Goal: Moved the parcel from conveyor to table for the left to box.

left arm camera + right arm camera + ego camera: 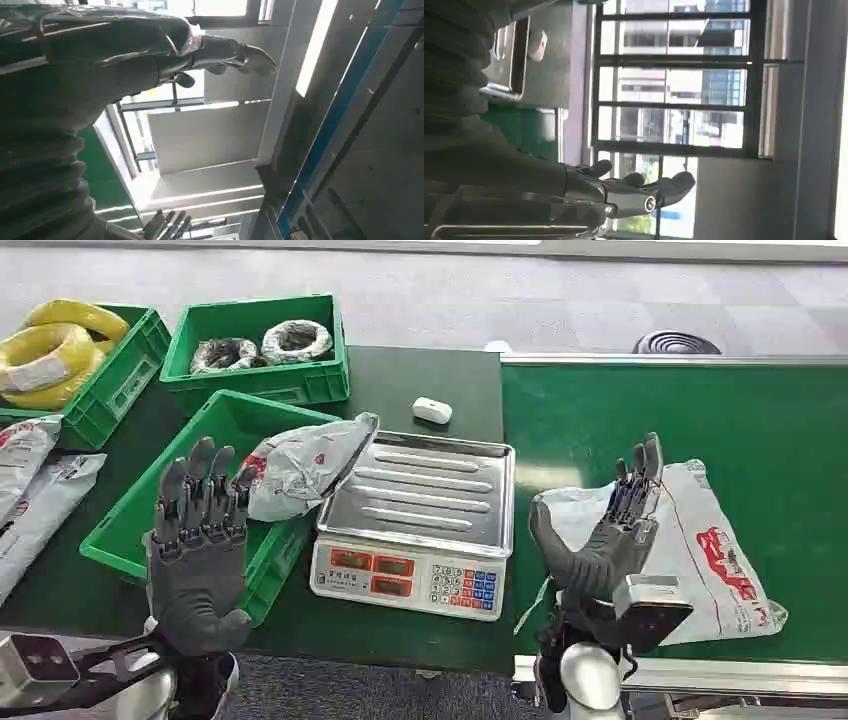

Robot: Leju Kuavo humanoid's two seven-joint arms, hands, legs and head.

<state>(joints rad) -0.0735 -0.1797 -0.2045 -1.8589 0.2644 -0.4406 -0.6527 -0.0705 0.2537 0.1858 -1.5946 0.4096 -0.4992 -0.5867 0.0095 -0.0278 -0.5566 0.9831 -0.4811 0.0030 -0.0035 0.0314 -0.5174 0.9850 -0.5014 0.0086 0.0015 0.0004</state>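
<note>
At far left sat a bin of yellow coils. The left hand stood raised, fingers spread, holding nothing, before a green crate with a bagged parcel leaning on the scale. At right, the right hand, released, hovered over the parcel lying flat on the conveyor, long axis running toward lower right.

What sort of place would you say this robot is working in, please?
Probably a parcel sorting or packing station: a green conveyor belt carries a grey courier parcel, beside a weighing scale and green crates on a table.
</note>
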